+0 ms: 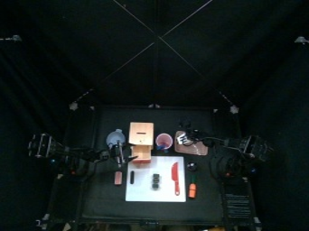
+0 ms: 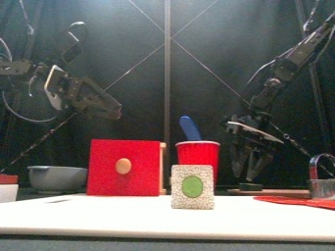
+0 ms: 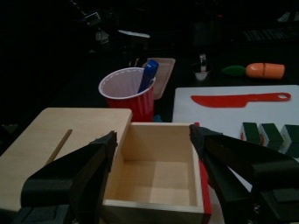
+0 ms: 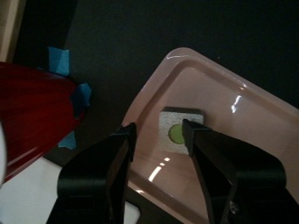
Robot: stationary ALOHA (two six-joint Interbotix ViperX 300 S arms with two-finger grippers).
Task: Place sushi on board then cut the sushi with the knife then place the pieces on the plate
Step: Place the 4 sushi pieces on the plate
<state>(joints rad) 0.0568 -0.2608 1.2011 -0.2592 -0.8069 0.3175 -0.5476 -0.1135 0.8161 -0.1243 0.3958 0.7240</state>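
The dark green sushi roll point(image 1: 156, 180) lies on the white cutting board point(image 1: 139, 191), its white and green end point(image 2: 193, 186) facing the front. Beside it on the board rests the red knife point(image 1: 176, 176). One cut sushi piece point(image 4: 179, 131) lies on the pink plate point(image 4: 239, 114), and my right gripper point(image 4: 158, 129) hangs open just above it, one jaw over it, the other off to one side. My left gripper point(image 3: 152, 138) is open over the wooden box's pulled-out drawer point(image 3: 152, 171), which holds nothing. The red cup point(image 1: 163, 140) holds the blue knife point(image 2: 189, 127).
The wooden box point(image 1: 143, 143) stands behind the board, the blue-grey bowl point(image 1: 116, 137) to its left. An orange toy food point(image 1: 192, 189) lies right of the board, a small red toy point(image 1: 118, 179) left of it.
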